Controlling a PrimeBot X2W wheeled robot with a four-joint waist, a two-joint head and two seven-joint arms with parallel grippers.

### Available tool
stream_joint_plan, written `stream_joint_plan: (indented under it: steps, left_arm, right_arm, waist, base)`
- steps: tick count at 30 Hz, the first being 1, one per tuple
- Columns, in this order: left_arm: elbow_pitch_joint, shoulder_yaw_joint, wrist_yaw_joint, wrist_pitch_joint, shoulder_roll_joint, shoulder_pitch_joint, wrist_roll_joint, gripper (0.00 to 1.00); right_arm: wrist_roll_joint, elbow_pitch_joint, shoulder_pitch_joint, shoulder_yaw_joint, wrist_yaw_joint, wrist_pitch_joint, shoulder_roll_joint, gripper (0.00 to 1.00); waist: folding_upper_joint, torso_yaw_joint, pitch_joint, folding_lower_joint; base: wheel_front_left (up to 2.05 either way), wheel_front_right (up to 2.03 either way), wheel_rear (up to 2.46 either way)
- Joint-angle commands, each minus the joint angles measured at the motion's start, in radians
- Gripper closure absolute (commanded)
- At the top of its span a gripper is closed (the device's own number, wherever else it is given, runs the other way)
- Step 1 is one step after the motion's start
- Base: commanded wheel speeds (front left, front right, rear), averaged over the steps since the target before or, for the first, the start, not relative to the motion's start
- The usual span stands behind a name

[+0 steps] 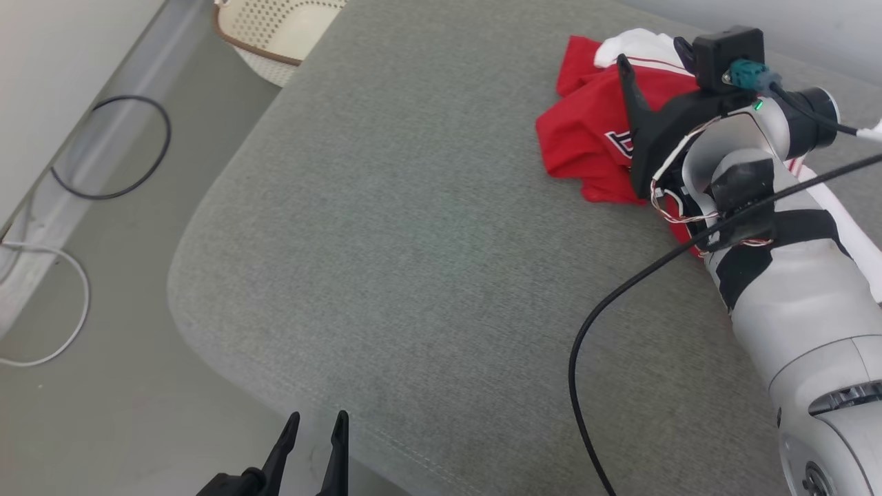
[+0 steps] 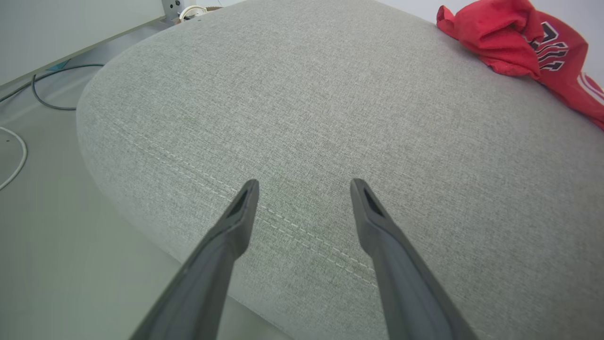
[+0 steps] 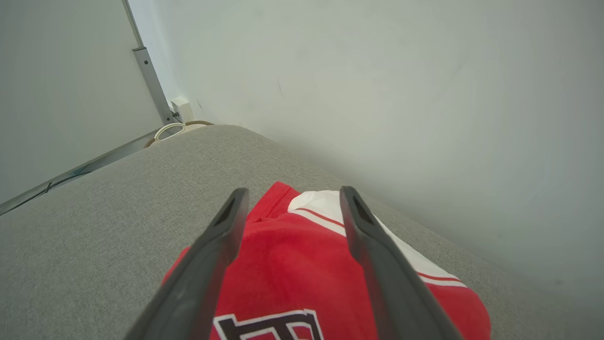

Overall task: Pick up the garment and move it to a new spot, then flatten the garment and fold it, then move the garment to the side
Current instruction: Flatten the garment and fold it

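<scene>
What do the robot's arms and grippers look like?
The left gripper and right gripper have long, dark, tapering fingers, slotted near the tips. The right forearm is pale silver-grey, rounded, banded with black tape. A black cable runs past it; thin red-white wires at the wrist.

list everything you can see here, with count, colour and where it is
garment: one, red and white, crumpled at the cushion's far right
cushion: one, grey, under the garment
basket: one, cream, perforated, beyond the cushion's far left edge
black cable: one, looped on the floor, left
white cable: one, looped on the floor, near left
left pincer: one, dark, open, over the cushion's near edge
right pincer: one, dark, open, above the garment
</scene>
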Motion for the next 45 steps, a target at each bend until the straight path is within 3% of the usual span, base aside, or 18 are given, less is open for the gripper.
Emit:
stream_joint_plan:
  steps: [1, 12, 21, 26, 35, 45]
  left_arm:
    - [-0.002, 0.009, -0.007, -0.004, 0.0, -0.002, 0.017, 0.0]
    - [-0.002, 0.038, -0.024, -0.004, 0.001, -0.007, 0.061, 0.0]
    - [0.003, 0.07, -0.041, -0.004, 0.001, 0.031, 0.081, 0.0]
    - [0.004, 0.08, -0.05, -0.004, 0.001, 0.034, 0.095, 0.0]
    - [0.003, 0.077, -0.051, -0.004, 0.001, 0.031, 0.097, 0.0]
    - [0.005, 0.072, -0.053, -0.004, 0.001, 0.021, 0.087, 0.0]
  right_arm:
    - [0.019, 0.008, 0.031, -0.002, 0.0, -0.029, -0.01, 0.0]
    - [0.117, -0.035, 0.204, -0.032, 0.0, -0.102, -0.057, 0.0]
    - [0.254, -0.262, 0.496, -0.042, 0.0, -0.108, -0.07, 0.0]
    - [0.293, -0.396, 0.628, 0.015, 0.0, -0.108, -0.066, 0.0]
    - [0.303, -0.491, 0.719, 0.064, 0.0, -0.063, -0.074, 0.0]
    - [0.337, -0.463, 0.696, 0.051, 0.0, -0.008, -0.057, 0.0]
  waist:
    - [-0.0001, -0.06, -0.024, -0.0001]
    - [-0.0001, -0.174, -0.076, -0.0001]
    - [-0.0001, -0.243, -0.123, -0.0001]
    - [-0.0001, -0.27, -0.141, -0.0001]
    - [-0.0001, -0.283, -0.141, -0.0001]
    - [-0.0001, -0.246, -0.123, -0.0001]
  base:
    - [0.0, 0.0, 0.0]
    - [0.0, 0.0, 0.0]
    - [0.0, 0.0, 0.0]
    - [0.0, 0.0, 0.0]
    - [0.0, 0.0, 0.0]
    - [0.0, 0.0, 0.0]
